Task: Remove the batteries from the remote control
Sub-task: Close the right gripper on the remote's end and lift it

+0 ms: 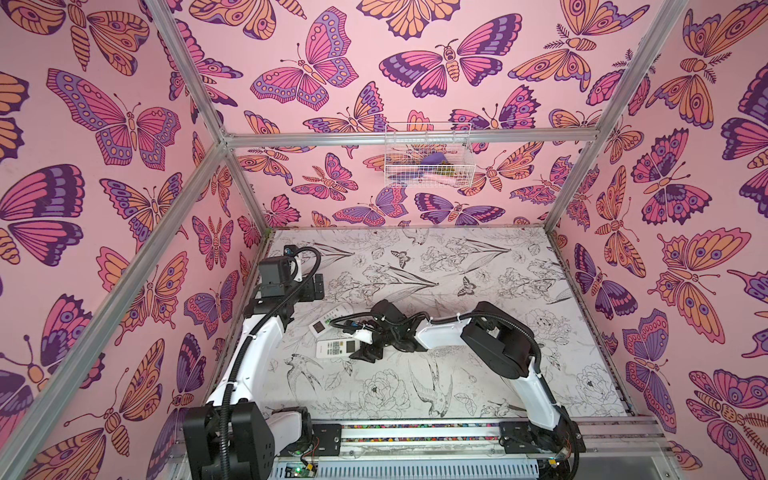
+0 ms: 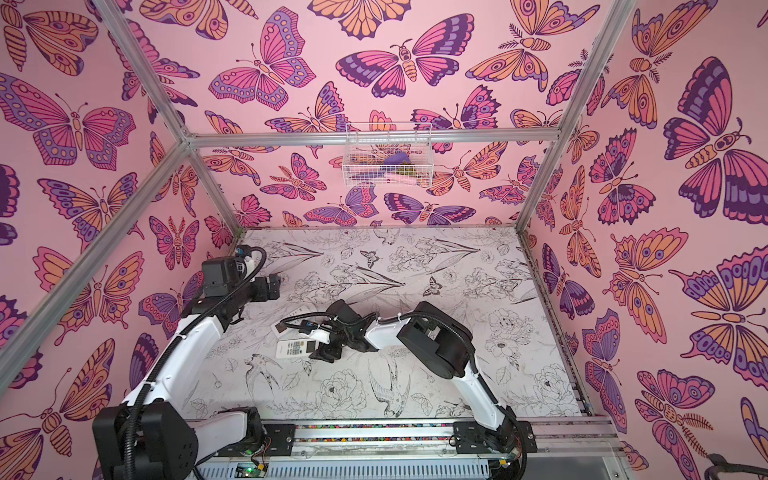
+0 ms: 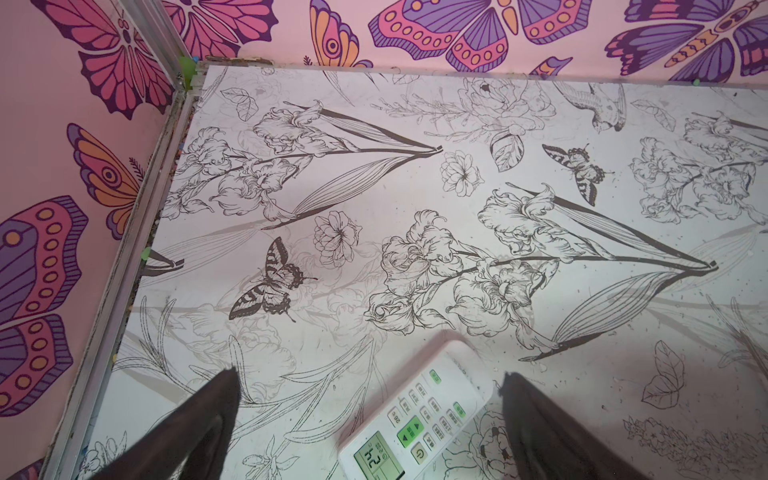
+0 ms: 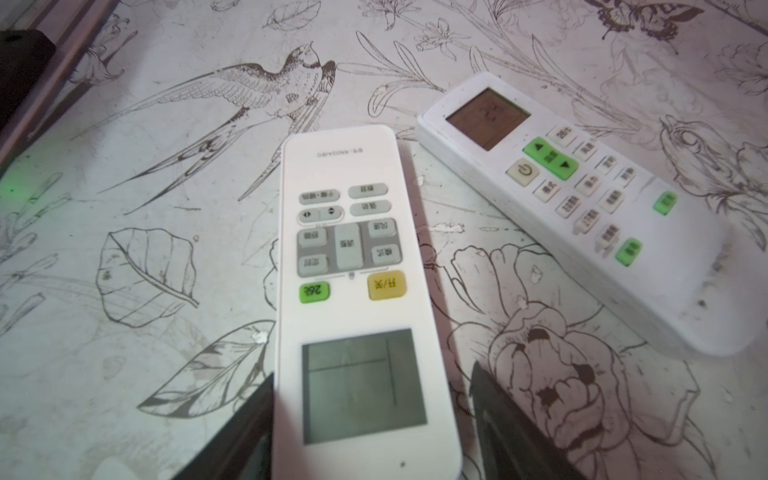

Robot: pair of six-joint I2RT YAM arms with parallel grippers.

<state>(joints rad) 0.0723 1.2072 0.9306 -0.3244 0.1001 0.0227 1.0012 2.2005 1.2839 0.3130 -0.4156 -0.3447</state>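
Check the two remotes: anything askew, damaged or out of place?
Nothing looks spilled or broken. The near remote and far remote both lie buttons-up, skewed to each other but apart, so their undersides are hidden. The right gripper straddles the near remote's display end, with a gap on one side.

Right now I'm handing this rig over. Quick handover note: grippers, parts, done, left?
Left gripper: open and empty, raised above the table by the green-arrow remote.
Right gripper: open, with its jaws astride the screen end of the yellow-button remote; not clamped yet.
Parts: both remotes lie face up, close together. Their backs are hidden and no batteries are in view.
Done: nothing that shows.
Left: probably grip and flip a remote, open its back and take the batteries out, then do the same on the second.
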